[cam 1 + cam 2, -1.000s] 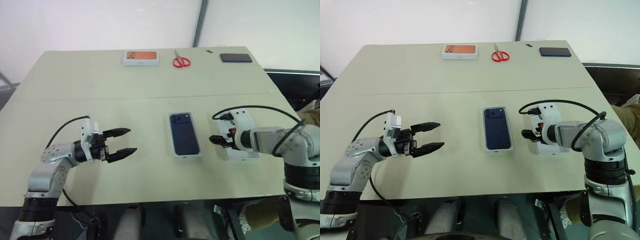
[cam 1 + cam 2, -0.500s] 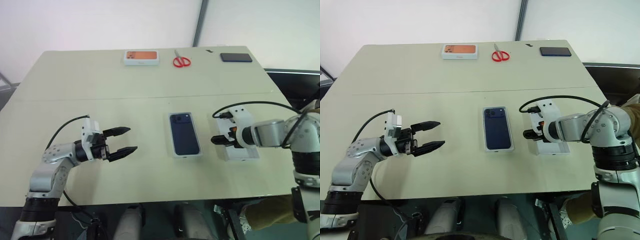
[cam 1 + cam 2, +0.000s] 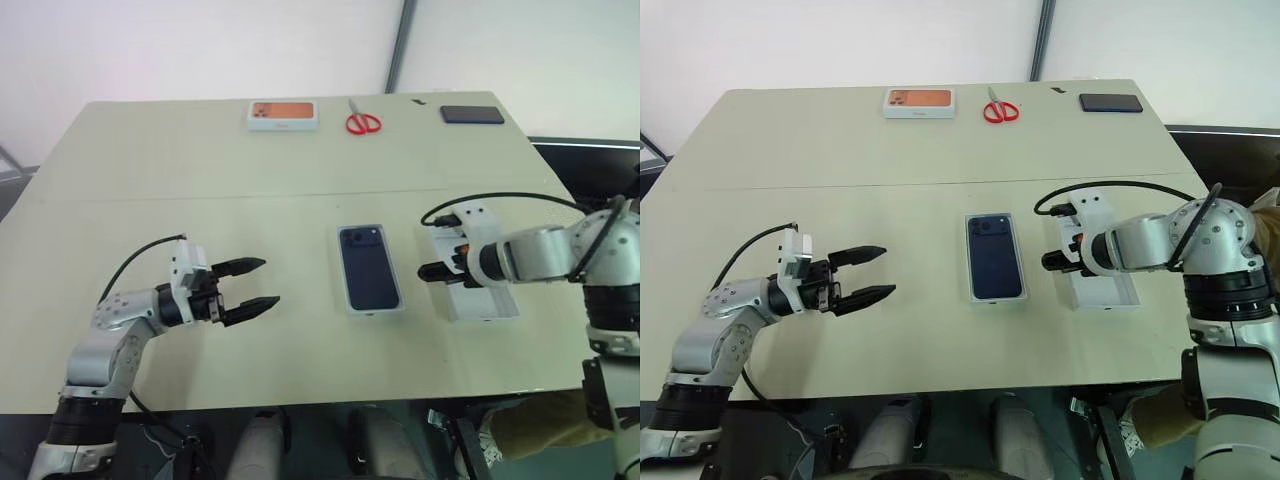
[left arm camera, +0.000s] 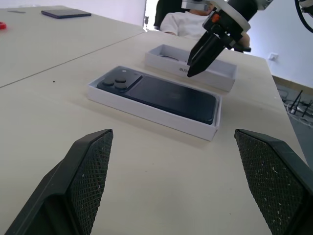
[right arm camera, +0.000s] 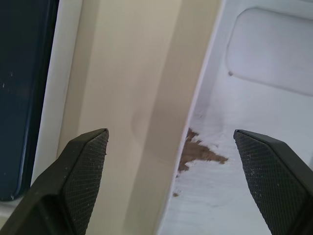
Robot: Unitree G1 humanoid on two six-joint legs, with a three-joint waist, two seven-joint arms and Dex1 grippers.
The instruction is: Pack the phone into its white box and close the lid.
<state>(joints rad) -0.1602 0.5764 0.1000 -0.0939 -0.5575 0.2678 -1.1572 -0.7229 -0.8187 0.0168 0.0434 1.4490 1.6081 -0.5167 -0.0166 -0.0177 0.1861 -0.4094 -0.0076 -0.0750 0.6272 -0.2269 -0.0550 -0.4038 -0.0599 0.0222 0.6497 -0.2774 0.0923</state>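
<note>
— How many things sit on the bench [image 3: 200,170]?

— Largest first: one white box [image 3: 370,305] mid-bench with one phone [image 3: 368,267] lying in it, camera cluster toward the far edge. One lid [image 3: 485,300] lies just beside it toward the right edge, inner face up.

— And along the far edge?

— One orange-topped box [image 3: 284,115], one pair of red scissors [image 3: 363,122], one black slab [image 3: 472,115] near the far right corner.

— The grippers?

— Two. The left gripper [image 3: 258,283] hovers left of the box, fingers spread, empty; the right gripper [image 3: 435,271] hangs over the lid's left rim, jaws wide, grasping nothing.
</note>
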